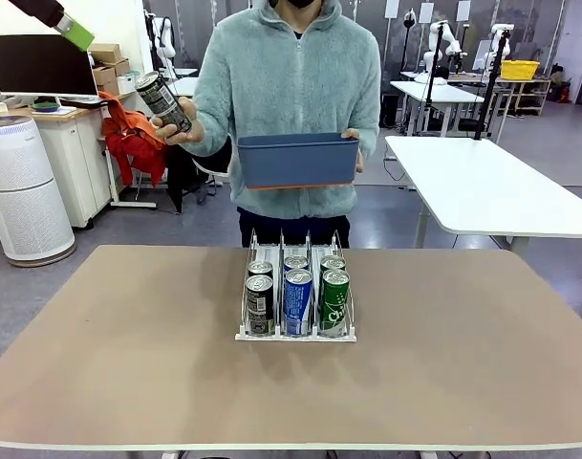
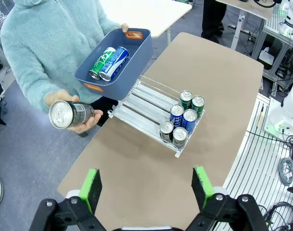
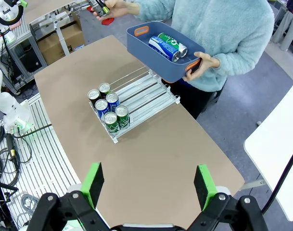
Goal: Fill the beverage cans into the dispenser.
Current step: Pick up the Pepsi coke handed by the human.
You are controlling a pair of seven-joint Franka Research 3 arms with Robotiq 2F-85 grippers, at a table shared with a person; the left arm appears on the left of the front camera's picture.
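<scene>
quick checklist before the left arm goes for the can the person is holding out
1. left gripper open and empty: ok, jaws wide apart.
2. right gripper open and empty: ok, high above the table.
3. dark can offered: ok, tilted in the person's hand, beyond the table's far edge on the robot's left.
4. Grip spot free of fingers: cannot tell, the hand wraps part of the can's body.
5. Room in the dispenser: ok, six cans stand two per lane at the front lip, bare rails behind.
6. More to load: ok, a green can and a blue can lie in the tub the person holds.
</scene>
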